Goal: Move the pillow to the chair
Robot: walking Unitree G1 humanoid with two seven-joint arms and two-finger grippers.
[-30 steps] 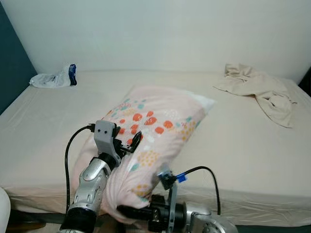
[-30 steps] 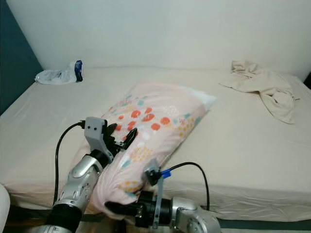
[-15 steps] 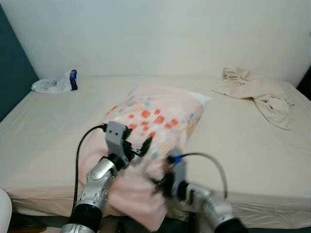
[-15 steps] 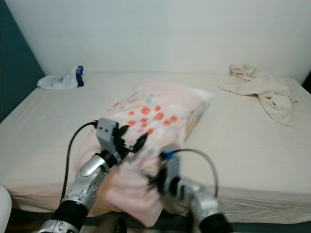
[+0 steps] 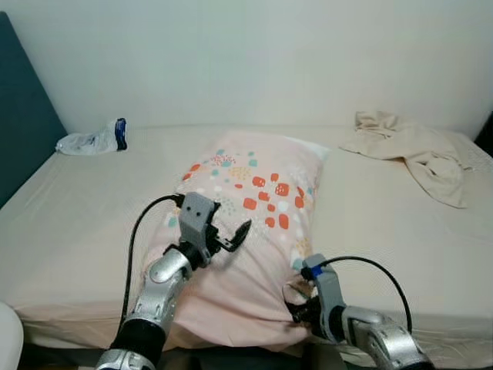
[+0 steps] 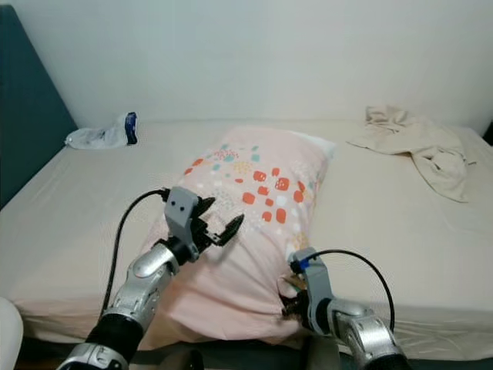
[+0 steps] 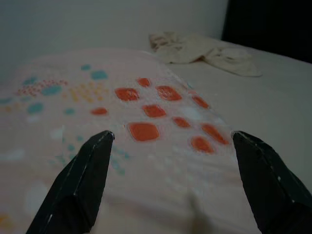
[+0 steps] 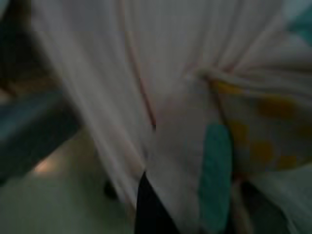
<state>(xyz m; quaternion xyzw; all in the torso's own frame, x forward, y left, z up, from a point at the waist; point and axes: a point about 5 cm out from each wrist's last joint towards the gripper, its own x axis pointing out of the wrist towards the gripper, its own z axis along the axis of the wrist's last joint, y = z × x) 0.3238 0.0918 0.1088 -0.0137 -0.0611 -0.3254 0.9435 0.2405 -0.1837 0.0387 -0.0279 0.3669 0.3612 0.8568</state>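
On the bed (image 5: pixel 92 208), near its front edge, a pink patterned pillow (image 5: pixel 254 223) lies lengthwise, its near end overhanging
Left gripper (image 5: pixel 229 235) hovers over the pillow's near left part, fingers spread apart; right gripper (image 6: pixel 291 307) is clenched on bunched pillow fabric at the near right corner; a beige cloth (image 5: pixel 416 150) lies at the bed's far right corner, a plastic bag (image 5: pixel 91 140) at the far left

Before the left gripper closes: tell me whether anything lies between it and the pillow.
Nothing visible does. The left gripper hangs open over the pillow, with bare fabric between its fingers. The right gripper is at the pillow's near corner.
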